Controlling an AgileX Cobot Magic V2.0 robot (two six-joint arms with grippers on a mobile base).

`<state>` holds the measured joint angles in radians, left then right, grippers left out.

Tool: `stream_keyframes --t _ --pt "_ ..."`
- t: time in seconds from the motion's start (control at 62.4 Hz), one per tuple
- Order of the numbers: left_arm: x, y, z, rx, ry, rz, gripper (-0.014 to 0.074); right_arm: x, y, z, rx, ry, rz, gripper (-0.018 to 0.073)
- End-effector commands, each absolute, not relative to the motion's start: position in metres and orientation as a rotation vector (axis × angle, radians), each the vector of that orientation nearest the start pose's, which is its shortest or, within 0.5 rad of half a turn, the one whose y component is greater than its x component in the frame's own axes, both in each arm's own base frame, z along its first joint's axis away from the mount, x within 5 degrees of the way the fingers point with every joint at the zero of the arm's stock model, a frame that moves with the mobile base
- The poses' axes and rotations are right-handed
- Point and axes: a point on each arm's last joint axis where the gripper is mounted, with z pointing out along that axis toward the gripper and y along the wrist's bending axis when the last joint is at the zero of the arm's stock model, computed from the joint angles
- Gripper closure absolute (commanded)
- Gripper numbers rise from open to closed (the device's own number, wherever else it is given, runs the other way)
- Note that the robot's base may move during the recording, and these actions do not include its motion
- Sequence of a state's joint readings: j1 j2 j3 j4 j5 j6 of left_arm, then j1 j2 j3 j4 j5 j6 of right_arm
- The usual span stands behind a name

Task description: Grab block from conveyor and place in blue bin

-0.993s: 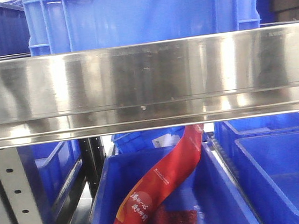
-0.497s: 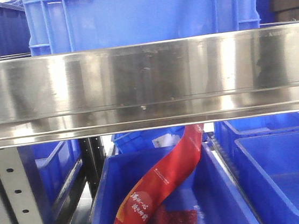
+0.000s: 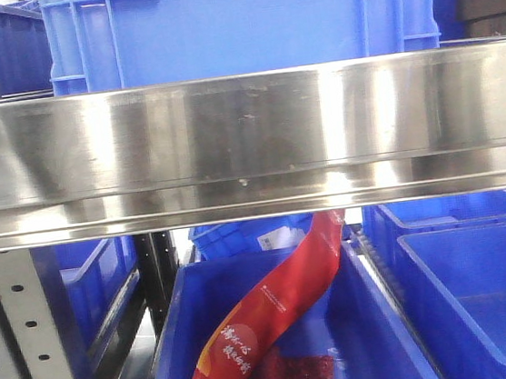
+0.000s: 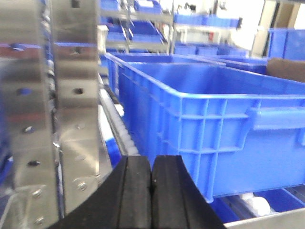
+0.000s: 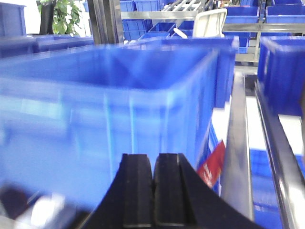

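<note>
In the left wrist view, the left gripper [image 4: 151,191] is clenched with its black pads pressed together on nothing, just before a large blue bin [image 4: 214,138] that sits beside a perforated steel upright [image 4: 71,95]. The right gripper [image 5: 153,191] is likewise clenched and empty, close to a blurred blue crate [image 5: 105,109]. In the front view, a red packet [image 3: 268,325] leans in a lower blue tub [image 3: 378,322] beneath a shiny steel shelf rail [image 3: 247,135]. No block shows in any view.

Steel shelving [image 3: 248,144] (brightly lit) among stacked blue crates [image 5: 248,12].
</note>
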<state>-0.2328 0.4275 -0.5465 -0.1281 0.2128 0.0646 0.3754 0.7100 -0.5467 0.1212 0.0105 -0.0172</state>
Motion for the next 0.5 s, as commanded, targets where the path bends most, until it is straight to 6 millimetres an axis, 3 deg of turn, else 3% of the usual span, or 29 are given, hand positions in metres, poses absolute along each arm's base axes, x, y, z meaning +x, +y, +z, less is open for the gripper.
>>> stream_keyframes --t 0.0,0.24,0.481 --pt "0.076 -0.020 0.345 0.147 1.520 -0.241 0.0707 0.130 0.051 0.334 -0.209 1.595 0.373 0.0720" --pt "0.055 -0.015 0.351 0.138 1.420 -0.246 0.0707 0.108 0.042 0.347 -0.196 1.490 0.388 0.0720" --pt "0.054 -0.014 0.354 0.133 1.390 -0.246 0.0707 0.107 0.042 0.349 -0.193 1.478 0.389 0.0720"
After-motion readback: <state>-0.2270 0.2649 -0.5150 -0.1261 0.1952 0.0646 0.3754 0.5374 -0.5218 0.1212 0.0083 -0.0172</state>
